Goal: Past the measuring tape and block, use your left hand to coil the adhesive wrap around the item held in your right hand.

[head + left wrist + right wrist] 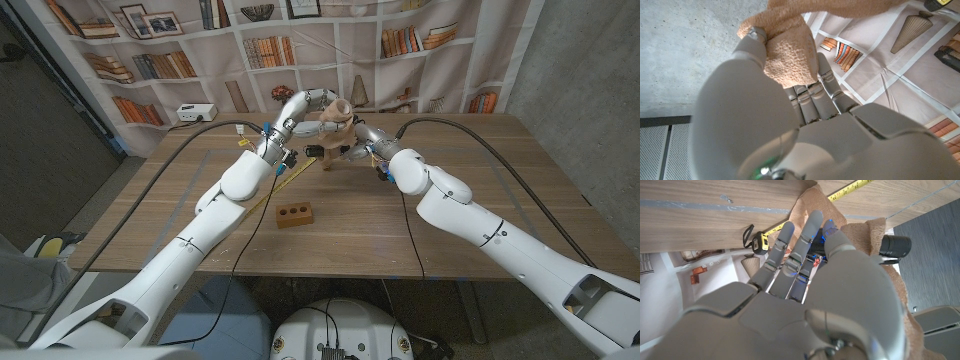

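At the far middle of the table both hands meet above the wood. My left hand [308, 105] grips the tan adhesive wrap [336, 113], raised over my right hand [357, 142]. The left wrist view shows the wrap [790, 55] bunched between the fingers [815, 95] and thumb of my left hand [790, 125]. My right hand [830, 285] holds a black cylindrical item [895, 245], most of it under tan wrap [860, 235]; its dark end [313, 151] sticks out toward the left arm. How the fingers close around the item is hidden.
A yellow measuring tape [286, 178] lies stretched on the table nearer me, its case [759, 242] and blade [850, 189] also showing in the right wrist view. A brown block with holes [295, 214] sits in front of it. Cables cross the table.
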Robot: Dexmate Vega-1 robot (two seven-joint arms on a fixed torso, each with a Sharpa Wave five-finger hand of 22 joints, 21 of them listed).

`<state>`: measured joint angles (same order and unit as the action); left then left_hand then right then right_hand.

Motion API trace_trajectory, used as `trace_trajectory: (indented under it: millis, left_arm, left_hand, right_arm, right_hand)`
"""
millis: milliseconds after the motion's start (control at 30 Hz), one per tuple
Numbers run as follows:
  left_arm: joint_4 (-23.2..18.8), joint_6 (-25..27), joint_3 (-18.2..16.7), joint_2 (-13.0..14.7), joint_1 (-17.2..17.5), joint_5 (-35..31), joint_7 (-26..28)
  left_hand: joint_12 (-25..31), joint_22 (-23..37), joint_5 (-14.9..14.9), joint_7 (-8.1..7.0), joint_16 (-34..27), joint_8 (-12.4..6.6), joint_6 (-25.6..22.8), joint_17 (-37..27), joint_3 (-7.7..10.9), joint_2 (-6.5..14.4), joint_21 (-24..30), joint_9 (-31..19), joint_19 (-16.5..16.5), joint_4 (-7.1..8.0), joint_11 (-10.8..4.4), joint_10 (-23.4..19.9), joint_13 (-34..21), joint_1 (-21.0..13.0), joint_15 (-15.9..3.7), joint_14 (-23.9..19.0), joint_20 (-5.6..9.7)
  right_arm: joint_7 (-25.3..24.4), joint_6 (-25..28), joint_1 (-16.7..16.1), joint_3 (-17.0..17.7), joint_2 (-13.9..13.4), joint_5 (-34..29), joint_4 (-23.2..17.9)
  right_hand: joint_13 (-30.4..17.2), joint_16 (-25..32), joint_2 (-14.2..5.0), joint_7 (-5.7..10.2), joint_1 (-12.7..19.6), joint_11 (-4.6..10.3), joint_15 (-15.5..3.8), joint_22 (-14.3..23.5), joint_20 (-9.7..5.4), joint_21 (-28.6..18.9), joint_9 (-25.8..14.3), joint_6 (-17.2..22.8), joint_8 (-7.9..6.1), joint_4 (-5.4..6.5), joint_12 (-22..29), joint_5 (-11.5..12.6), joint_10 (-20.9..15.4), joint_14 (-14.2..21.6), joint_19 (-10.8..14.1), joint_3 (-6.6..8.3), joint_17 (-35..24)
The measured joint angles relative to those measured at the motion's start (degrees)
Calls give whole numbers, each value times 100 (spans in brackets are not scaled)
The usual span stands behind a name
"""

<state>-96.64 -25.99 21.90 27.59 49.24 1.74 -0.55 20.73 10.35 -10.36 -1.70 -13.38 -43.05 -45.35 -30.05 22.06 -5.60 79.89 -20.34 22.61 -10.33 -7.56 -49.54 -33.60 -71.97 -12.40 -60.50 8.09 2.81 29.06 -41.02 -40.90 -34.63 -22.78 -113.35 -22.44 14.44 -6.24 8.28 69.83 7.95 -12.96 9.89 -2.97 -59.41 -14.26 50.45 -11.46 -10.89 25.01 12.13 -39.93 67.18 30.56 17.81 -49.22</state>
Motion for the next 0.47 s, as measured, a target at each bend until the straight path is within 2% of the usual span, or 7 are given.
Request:
trace_trajectory:
  millis: [467]
  left_arm:
    - [-20, -32, 4, 10, 21, 2, 2]
  left_hand:
    - [0, 0, 0, -10, 0, -1, -14, -11, 0, 4, 0, -1, 0, 0, 0, 0, 0, 4, 0, 0, 0]
  right_arm:
    - [12, 17, 0, 5, -12, -2, -17]
  right_hand:
    - [0, 0, 0, -1, 0, 0, 0, 0, 0, 0, 1, -1, 5, 10, -7, 22, 0, 0, 0, -10, 15]
